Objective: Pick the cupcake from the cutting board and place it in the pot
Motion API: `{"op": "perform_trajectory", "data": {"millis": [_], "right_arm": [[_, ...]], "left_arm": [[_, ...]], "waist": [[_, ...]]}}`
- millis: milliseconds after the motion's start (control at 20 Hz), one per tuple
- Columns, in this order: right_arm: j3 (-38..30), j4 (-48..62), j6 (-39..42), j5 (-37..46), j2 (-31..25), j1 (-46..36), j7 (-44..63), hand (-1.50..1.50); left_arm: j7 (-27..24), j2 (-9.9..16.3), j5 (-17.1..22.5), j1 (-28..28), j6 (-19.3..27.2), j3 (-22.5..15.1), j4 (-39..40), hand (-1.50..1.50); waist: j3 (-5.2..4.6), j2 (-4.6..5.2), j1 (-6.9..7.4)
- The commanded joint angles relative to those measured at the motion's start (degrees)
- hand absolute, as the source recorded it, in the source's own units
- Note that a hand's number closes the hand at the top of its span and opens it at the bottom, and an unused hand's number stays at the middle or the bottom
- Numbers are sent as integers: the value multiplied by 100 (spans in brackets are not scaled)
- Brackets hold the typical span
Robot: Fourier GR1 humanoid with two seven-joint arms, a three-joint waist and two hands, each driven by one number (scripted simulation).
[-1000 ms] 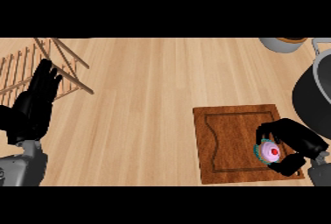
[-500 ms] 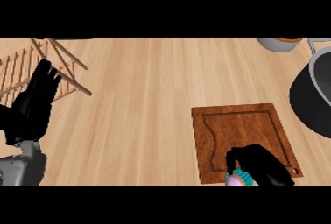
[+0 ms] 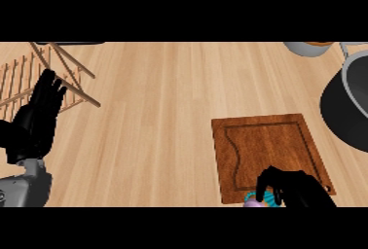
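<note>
The brown cutting board (image 3: 266, 151) lies on the wooden counter right of centre, its top bare. My right hand (image 3: 295, 189) is at the board's near edge, at the bottom of the head view, fingers curled round the cupcake (image 3: 259, 200); only a bit of its teal wrapper and pink top shows beneath the hand. The dark pot (image 3: 348, 109) stands at the right edge, partly cut off. My left hand (image 3: 36, 119) rests open at the left, fingers up.
A wooden dish rack (image 3: 43, 80) occupies the back left corner beside my left hand. A grey bowl (image 3: 309, 47) sits at the back right, near the pot's rim. Bare wooden counter (image 3: 158, 112) spans the middle.
My right hand, holding the cupcake, has moved from the board's right side toward the view's lower edge and left. The left hand has stayed in place.
</note>
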Motion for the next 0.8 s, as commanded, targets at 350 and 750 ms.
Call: {"op": "perform_trajectory", "data": {"millis": [350, 750], "right_arm": [[-2024, -1765, -970, -758, 341, 64, 219, 150], [-3976, -977, -447, -2029, -72, -1120, 424, 150]], "left_arm": [[69, 49, 107, 153, -126, 62, -264, 0], [189, 71, 113, -349, -159, 123, 80, 0]], "waist": [[8, -5, 62], [6, 18, 68]]}}
